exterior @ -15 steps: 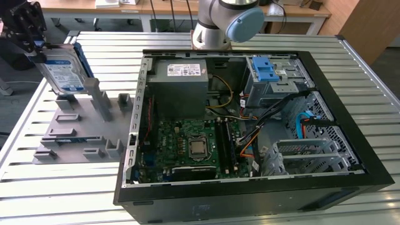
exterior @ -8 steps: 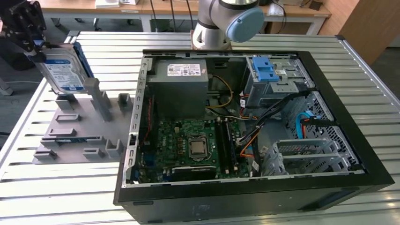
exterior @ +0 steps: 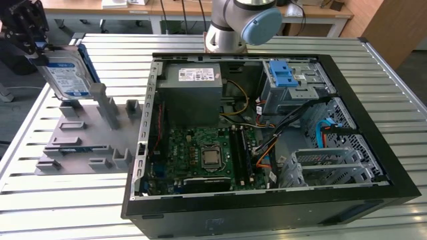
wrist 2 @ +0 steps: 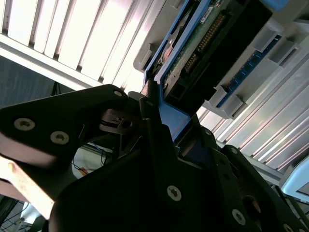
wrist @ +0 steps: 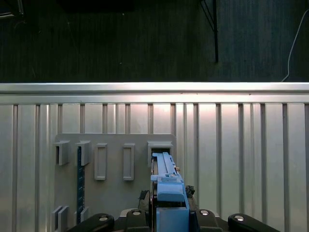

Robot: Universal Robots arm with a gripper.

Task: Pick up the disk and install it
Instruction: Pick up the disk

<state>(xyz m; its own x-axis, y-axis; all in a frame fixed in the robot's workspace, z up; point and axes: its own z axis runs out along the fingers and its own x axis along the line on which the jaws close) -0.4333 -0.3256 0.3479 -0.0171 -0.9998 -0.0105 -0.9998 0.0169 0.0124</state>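
The disk [exterior: 67, 75] is a silver hard drive with a blue-and-white label and a blue carrier frame. It stands on edge at the exterior view's far left, over the back slot of the grey holder block [exterior: 87, 145]. My gripper [exterior: 41, 50] is shut on its top edge. Its lower edge sits right at the slot; I cannot tell whether it still touches. In the first wrist view the blue carrier edge [wrist: 166, 191] runs out from between my fingers [wrist: 140, 213] toward the slot [wrist: 159, 146]. The second wrist view shows the disk's circuit-board side [wrist 2: 203, 46] and the blue frame [wrist 2: 169, 121] clamped.
An open black computer case [exterior: 373, 150] lies on the slatted metal table [exterior: 60, 210], to the exterior view's right of the holder. Inside are a metal drive bay with a blue latch [exterior: 283, 75], a grey power supply [exterior: 193, 80], the motherboard [exterior: 207, 155] and cables. Upright posts [exterior: 107, 107] stand on the holder.
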